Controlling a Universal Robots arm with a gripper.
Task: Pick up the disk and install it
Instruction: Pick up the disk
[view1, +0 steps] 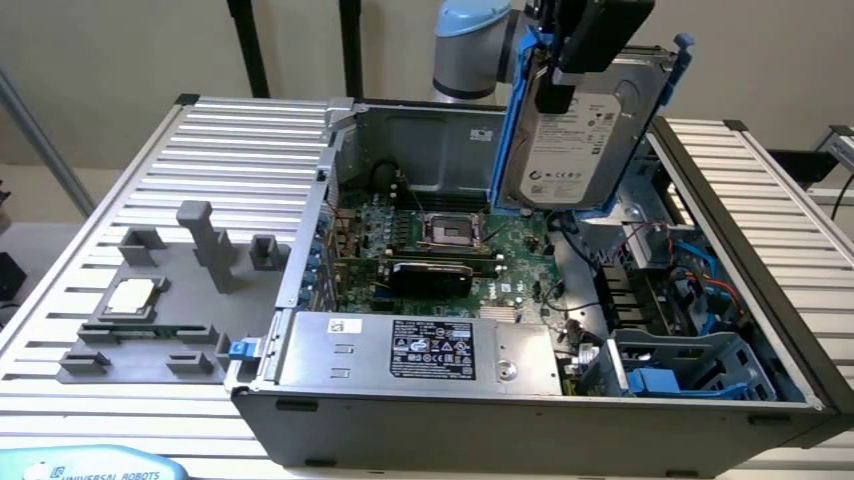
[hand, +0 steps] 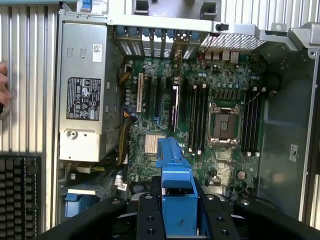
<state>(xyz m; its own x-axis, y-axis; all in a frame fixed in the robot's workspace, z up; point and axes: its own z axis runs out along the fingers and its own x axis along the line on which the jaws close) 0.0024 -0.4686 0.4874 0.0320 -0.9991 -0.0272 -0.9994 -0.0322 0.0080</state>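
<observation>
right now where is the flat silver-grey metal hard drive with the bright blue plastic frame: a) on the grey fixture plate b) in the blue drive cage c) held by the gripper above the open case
c: the black gripper clamps the hard drive, upright above the open grey metal computer case.

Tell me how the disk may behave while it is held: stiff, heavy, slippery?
The disk looks metal-bodied, so probably stiff and heavy for its size. The gripper holds it upright by the upper end, so it might swing or slip. Its blue frame looks like plastic and may flex.
</observation>
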